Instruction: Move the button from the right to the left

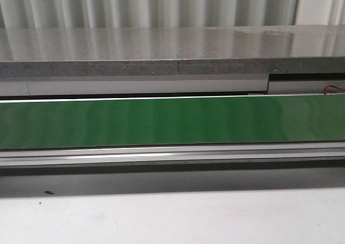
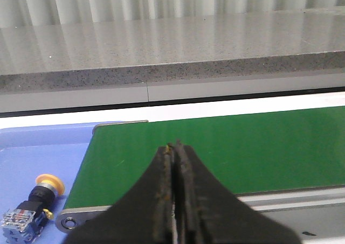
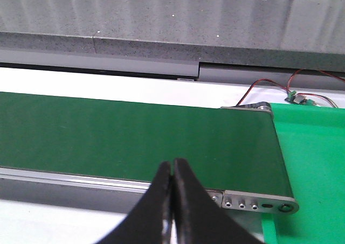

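Here we see a green conveyor belt (image 1: 172, 120) running left to right across the front view, with a grey stone counter (image 1: 161, 53) beyond it and neither arm nor button in sight. Only the left wrist view shows the button (image 2: 32, 207): it lies on its side on a blue surface (image 2: 43, 152) just past the belt's left end, yellow cap pointing away from us. We judge it already sits on the left. The left gripper (image 2: 174, 150) is held level in front of the belt, fingers pressed together, holding nothing. The right gripper (image 3: 172, 166) is likewise closed and empty, near the belt's right end, beside a green tray (image 3: 312, 158). For any new pick we should open wide and straddle the black collar.
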### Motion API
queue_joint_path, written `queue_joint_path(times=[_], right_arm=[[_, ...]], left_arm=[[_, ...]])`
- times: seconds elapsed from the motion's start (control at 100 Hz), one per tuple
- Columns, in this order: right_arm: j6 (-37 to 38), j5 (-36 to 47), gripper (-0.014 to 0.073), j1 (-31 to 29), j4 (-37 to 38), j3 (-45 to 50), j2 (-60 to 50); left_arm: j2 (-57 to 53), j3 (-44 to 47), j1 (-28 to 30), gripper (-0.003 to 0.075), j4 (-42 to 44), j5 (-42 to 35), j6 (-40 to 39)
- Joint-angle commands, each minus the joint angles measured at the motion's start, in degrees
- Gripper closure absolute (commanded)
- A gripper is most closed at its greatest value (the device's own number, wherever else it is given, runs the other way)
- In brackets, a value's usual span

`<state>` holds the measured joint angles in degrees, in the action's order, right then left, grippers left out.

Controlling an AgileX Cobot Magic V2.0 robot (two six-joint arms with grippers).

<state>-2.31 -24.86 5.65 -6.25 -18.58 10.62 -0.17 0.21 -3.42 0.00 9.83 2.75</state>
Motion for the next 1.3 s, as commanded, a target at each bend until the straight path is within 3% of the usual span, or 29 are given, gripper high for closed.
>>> queue_joint_path(times=[0.0, 0.8, 1.06, 1.29], right_arm=[[-0.56, 4.64, 0.0662, 0.00, 0.57, -1.45, 0.64], [-0.56, 5.64, 0.0662, -0.17, 0.64, -1.16, 0.64], [1.53, 21.53, 0.0662, -3.97, 2.11, 9.27, 0.06], [2.31, 29.48, 0.0662, -10.26, 3.46, 19.22, -7.69]], left_arm=[[-1.87, 2.23, 0.16, 0.0741, -0.52, -4.28, -0.57], [-1.87, 2.23, 0.16, 0.0741, -0.52, -4.28, -0.57], [-1.87, 2.23, 0.16, 0.0741, -0.52, -4.28, -0.57], [-1.87, 2.23, 0.16, 0.0741, -0.52, -4.28, -0.57]])
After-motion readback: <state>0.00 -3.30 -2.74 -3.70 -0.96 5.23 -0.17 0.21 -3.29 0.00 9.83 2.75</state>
